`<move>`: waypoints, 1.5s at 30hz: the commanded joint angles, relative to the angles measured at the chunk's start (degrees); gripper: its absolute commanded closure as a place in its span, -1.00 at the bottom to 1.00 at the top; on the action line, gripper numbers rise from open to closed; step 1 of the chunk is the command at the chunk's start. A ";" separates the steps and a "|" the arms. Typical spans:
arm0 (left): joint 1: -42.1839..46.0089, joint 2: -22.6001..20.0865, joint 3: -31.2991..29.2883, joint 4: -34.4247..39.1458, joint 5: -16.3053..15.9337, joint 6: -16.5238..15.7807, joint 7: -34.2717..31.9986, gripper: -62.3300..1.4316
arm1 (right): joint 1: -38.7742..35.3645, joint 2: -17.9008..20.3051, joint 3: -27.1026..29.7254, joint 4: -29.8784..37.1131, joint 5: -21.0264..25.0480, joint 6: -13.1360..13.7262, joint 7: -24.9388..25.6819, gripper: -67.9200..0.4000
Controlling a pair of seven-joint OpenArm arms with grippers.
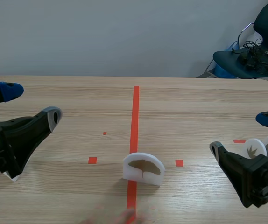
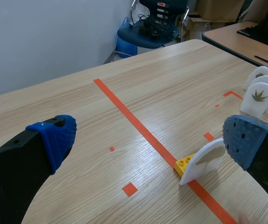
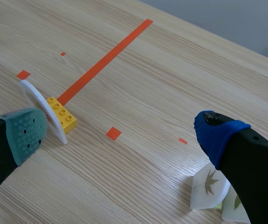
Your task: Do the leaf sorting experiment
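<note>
On the wooden table the middle leaf card, a white plate with a round top and a brown fan-like leaf printed on it, stands upright directly on the long orange-red tape line, at the part of the line that is near to the robot. The wrist views show that it is fixed in a yellow brick, which sits behind the card on the same line. The left gripper hangs above the left half of the table, well apart from this card; its two fingers are spread wide and nothing is between them. The right gripper is above the right half, also with its fingers spread wide and with nothing in its hold. Three leaf cards, white and with the same round top, each with an olive-green leaf, stand just beside the right gripper. In the right wrist view the blue-padded finger partly hides them. The three cards stand close together, one behind another; I cannot tell if they touch. Beyond the far right corner of the table there is a dark chair with black cables on its seat.
</note>
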 commanded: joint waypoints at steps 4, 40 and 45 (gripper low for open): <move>-0.28 -2.19 -0.17 -0.11 -0.85 -0.07 -0.44 -1.00 | 6.03 0.09 -2.51 0.66 0.37 2.93 -4.57 -1.00; -0.33 -3.02 -0.17 -0.11 -0.85 -0.07 -1.42 -1.00 | 22.05 -11.93 -18.93 -14.64 -11.74 2.82 -5.64 0.85; -0.50 -3.02 -0.17 -0.11 -0.87 -0.07 -1.88 -1.00 | 13.88 -12.26 -6.10 -10.05 -5.31 2.78 -5.62 0.85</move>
